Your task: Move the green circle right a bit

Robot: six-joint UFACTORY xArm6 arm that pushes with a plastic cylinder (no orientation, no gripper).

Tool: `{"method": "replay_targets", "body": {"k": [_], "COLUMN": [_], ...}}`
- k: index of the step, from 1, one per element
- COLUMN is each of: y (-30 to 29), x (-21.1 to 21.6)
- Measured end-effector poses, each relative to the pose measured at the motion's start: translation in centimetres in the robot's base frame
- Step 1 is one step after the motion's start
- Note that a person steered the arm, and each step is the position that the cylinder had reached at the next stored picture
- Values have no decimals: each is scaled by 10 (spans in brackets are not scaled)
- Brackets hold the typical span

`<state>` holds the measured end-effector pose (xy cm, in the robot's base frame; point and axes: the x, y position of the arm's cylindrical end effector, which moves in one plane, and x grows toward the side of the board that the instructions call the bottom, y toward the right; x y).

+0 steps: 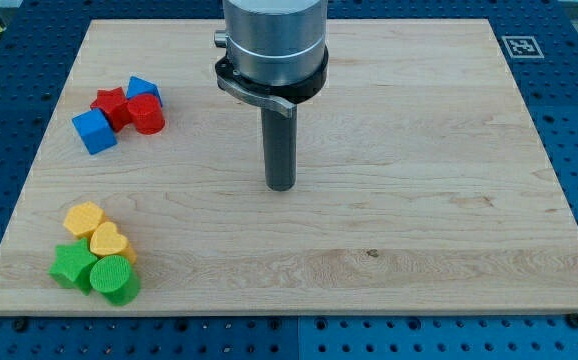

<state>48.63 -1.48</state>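
Note:
The green circle (115, 279) lies at the view's bottom left of the wooden board (389, 230). It touches a green star (72, 266) on its left and a yellow heart (110, 241) above it. A yellow hexagon (84, 217) sits just above the heart. My tip (281, 186) is on the board near its middle, well to the right of and above the green circle, touching no block.
A second cluster sits at the view's upper left: a blue cube (94, 131), a red star (111, 105), a red cylinder (147, 114) and a blue block (142, 90). A printed marker tag (519, 46) is at the board's top right corner.

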Motion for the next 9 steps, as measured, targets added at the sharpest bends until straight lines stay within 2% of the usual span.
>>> {"method": "replay_targets", "body": {"k": [1,2,6,7,9], "y": [-10,-55,-273,-290,-287], "x": [0,0,8,31,130]}}
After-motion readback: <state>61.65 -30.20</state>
